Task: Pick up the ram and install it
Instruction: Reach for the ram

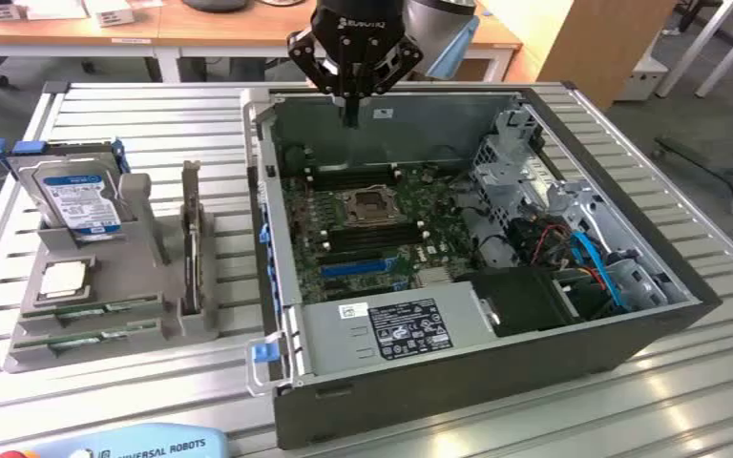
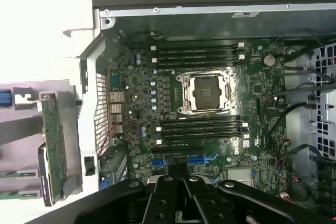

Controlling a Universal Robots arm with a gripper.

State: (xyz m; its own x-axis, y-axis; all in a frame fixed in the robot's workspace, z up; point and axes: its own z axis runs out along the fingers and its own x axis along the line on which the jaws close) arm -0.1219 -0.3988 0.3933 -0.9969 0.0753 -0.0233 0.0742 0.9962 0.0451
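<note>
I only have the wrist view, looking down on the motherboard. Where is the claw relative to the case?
Observer: The claw hangs shut, high above the open computer case.
Operator: Holding anything?
Observer: Nothing. Two ram sticks lie flat in the grey holder, on the exterior view's left.
Operator: What else is there?
Observer: A hard drive stands upright at the holder's far end.

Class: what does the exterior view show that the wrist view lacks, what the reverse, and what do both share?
Exterior extras: the labelled power supply, the teach pendant, the wooden desks. Wrist extras: the coin battery and thin red wires on the motherboard. Shared: the empty processor socket, the ram sticks in the grey holder, and the shut gripper, holding nothing.
</note>
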